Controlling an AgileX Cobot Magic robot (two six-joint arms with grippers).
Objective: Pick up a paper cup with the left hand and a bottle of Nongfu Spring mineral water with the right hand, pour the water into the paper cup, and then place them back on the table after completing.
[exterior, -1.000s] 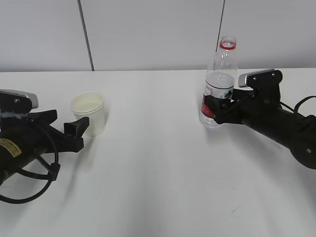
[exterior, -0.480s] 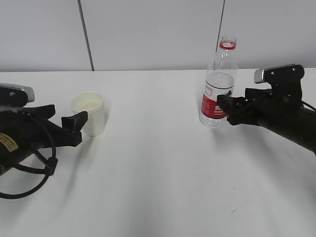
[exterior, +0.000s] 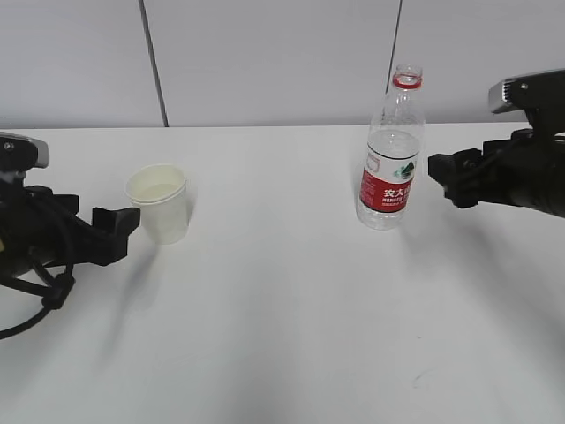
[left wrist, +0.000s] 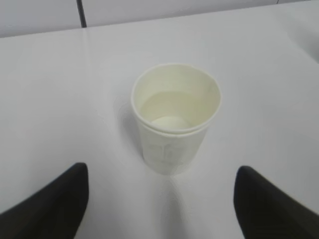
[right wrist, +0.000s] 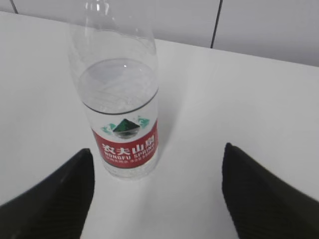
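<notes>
A white paper cup (exterior: pixel 160 203) stands upright on the white table (exterior: pixel 265 291) at the left; in the left wrist view the cup (left wrist: pixel 174 117) holds some clear water. My left gripper (exterior: pixel 119 231) (left wrist: pixel 162 199) is open and empty, just left of the cup and apart from it. An uncapped clear Nongfu Spring bottle (exterior: pixel 391 150) with a red label stands upright at the right, about half full; it also shows in the right wrist view (right wrist: pixel 119 99). My right gripper (exterior: pixel 446 177) (right wrist: pixel 157 184) is open and empty, a little to the right of the bottle.
A white panelled wall (exterior: pixel 282 62) with dark vertical seams runs behind the table's far edge. Black cables (exterior: pixel 40 283) loop from the left arm over the table at the left edge.
Both grippers have drawn back outward: the left one to the left away from the cup, the right one to the right away from the bottle. Cup and bottle stay standing.
</notes>
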